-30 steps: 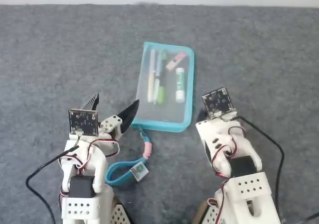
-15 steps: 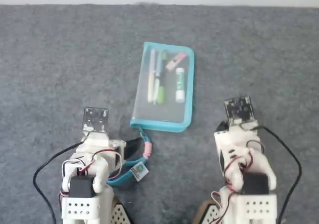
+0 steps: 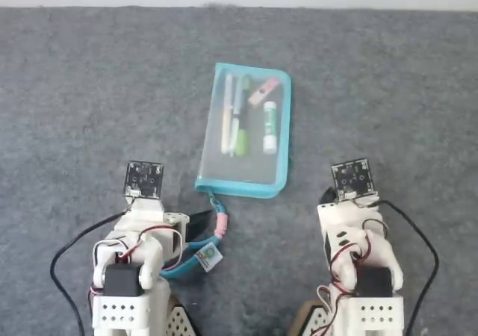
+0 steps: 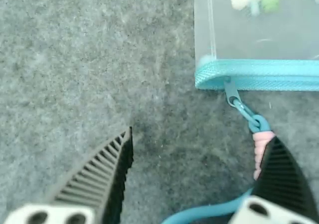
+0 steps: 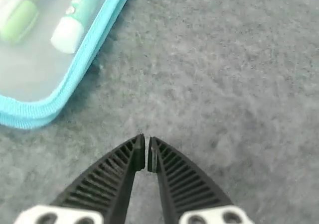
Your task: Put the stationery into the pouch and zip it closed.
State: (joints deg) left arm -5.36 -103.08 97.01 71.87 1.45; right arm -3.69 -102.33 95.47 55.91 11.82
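- The grey, carpet-like table top [image 3: 89, 89] is carrying one container. Judging by how things are lying, the task is looking all but done: every piece of stationery in sight is sitting inside, and the zip is appearing to run shut.
- The two white arms are sitting at the near edge, left and right of the pouch's near end. Neither one is touching it.
- The left gripper [image 4: 199, 137] is hanging over bare carpet just near of the pouch's near-left corner. Its black ribbed jaws are standing wide apart with nothing between them.
- The right gripper [image 5: 146, 143] is pointing down at bare carpet, near and to the right of the pouch. Its jaws are pressing together on nothing.
- The flat translucent pouch with a teal zip border [image 3: 246, 127] is lying mid-table with its long side running near to far.
- The blue wrist strap [image 3: 183, 257] is looping off the pouch's near-left corner toward the left arm. Its pink sleeve [image 4: 261, 147] is lying just beside one left jaw, and whether they are touching I cannot tell.
- Inside the pouch, several pens and a green highlighter [image 3: 237, 138] are lying along the left side. A white-and-green glue stick [image 3: 269, 127] is lying on the right, and a small pink item [image 3: 263, 92] is lying at the far end.
- The small metal zip pull [image 4: 232, 92] is sitting at the near-left corner, at the end of its track. If anything is remaining, it is only a check that the zip is fully home.
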